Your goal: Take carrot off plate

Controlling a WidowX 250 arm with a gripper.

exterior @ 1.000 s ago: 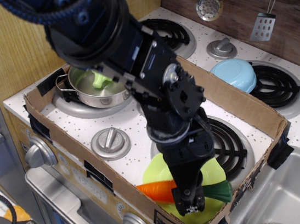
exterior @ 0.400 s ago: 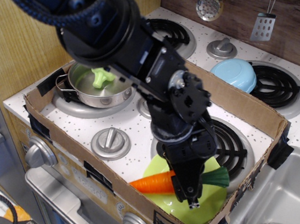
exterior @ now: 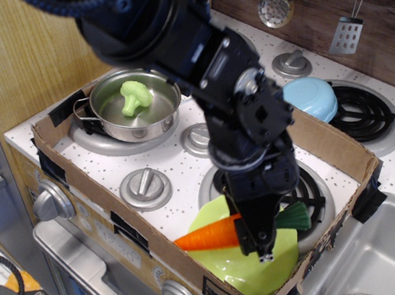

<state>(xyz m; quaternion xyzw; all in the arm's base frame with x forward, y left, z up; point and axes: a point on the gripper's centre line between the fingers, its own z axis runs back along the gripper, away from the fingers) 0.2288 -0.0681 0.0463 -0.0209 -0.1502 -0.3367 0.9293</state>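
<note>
The gripper [exterior: 261,242] clamps the orange carrot [exterior: 209,236] over the lime-green plate [exterior: 261,272], tip toward 8 o'clock, green top [exterior: 295,216] toward 2 o'clock. At 10 o'clock, a steel pot [exterior: 133,113] holds toy broccoli [exterior: 135,97]; a blue bowl [exterior: 311,97] sits at 1 o'clock.

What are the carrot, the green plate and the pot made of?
The carrot looks like glossy orange plastic, with bright highlights. The plate seems shiny lime-green plastic, reflecting light. The pot looks like brushed steel, silvery and mirror-like inside.
</note>
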